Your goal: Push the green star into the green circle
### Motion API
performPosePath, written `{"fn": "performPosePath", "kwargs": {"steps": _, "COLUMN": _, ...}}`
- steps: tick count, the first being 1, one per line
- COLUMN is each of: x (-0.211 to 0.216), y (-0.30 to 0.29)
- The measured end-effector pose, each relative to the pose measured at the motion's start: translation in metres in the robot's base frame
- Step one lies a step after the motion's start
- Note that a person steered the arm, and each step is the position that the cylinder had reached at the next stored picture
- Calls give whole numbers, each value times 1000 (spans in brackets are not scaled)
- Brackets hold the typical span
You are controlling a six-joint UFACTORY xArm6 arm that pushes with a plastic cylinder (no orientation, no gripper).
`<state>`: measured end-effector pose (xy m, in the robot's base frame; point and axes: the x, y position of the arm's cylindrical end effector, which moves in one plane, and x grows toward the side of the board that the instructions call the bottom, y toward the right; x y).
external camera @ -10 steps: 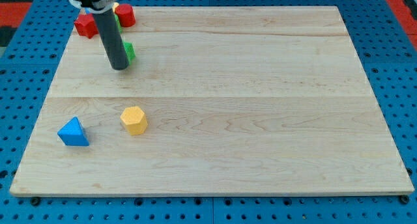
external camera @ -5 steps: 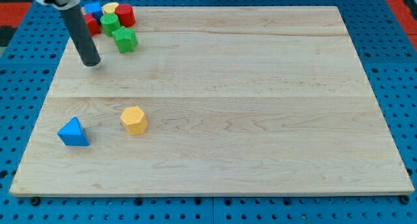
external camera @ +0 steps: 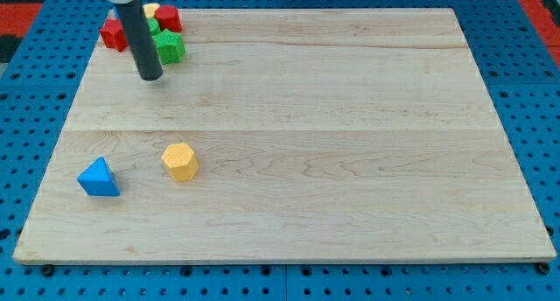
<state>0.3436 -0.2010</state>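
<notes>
The green star [external camera: 170,47] lies near the board's top left corner. The green circle [external camera: 154,26] is just above and left of it, partly hidden behind my rod; the two look to be touching. My tip [external camera: 150,76] rests on the board just below and left of the star, a small gap away from it.
A red block [external camera: 111,34] lies left of the rod and another red block [external camera: 168,19] above the star, with a yellow block [external camera: 151,10] at the top edge. A yellow hexagon [external camera: 179,161] and a blue triangle [external camera: 98,178] lie at the lower left of the wooden board [external camera: 306,117].
The green star has slid up toward the green circle. My tip went left away from it, then came back right to just below the star.
</notes>
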Motion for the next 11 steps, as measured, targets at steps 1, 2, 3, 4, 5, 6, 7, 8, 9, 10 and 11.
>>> {"fn": "performPosePath", "kwargs": {"steps": 1, "x": -16, "y": -8}}
{"fn": "performPosePath", "kwargs": {"steps": 2, "x": -27, "y": 1}}
{"fn": "performPosePath", "kwargs": {"steps": 3, "x": -28, "y": 18}}
{"fn": "performPosePath", "kwargs": {"steps": 4, "x": -34, "y": 28}}
{"fn": "performPosePath", "kwargs": {"steps": 5, "x": -48, "y": 30}}
{"fn": "performPosePath", "kwargs": {"steps": 6, "x": -60, "y": 30}}
{"fn": "performPosePath", "kwargs": {"steps": 7, "x": -58, "y": 30}}
{"fn": "performPosePath", "kwargs": {"steps": 8, "x": -48, "y": 44}}
{"fn": "performPosePath", "kwargs": {"steps": 9, "x": -48, "y": 79}}
{"fn": "performPosePath", "kwargs": {"steps": 10, "x": -59, "y": 103}}
{"fn": "performPosePath", "kwargs": {"steps": 11, "x": -78, "y": 100}}
